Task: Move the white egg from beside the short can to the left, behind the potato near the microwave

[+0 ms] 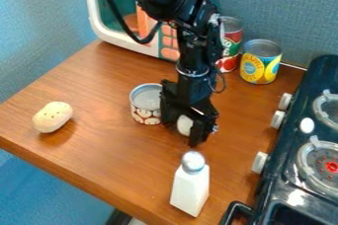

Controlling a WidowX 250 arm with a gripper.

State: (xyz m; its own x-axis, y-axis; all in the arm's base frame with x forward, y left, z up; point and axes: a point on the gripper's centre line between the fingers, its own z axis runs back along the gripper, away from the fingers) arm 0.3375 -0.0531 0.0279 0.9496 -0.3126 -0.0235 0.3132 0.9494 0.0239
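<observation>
Black and two-fingered, the tool (186, 128) grips a small white rounded object (185, 125) from opposite sides, presumably for steadiness, beside a short metal can (146, 103).

We see a wood table (109, 125), smooth, semi-gloss grain. Small can (146, 104) by the black hand (186, 129): bare metal top, printed wrap that looks like paper. Hand looks like matt plastic. White piece (185, 125) at it: smooth. Shaker (190, 184): smooth white body, plastic-looking, shiny metallic cap. Yellowish potato-shaped piece (53, 117) reads matt, speckled. Rear cans (261, 62) (230, 46): metal rims, printed wraps. Toy microwave (125, 41): smooth plastic look. Stove (290, 157): glossy black, smooth white knobs (260, 162). Blue panels (284, 12) look like rough woven cloth.
</observation>
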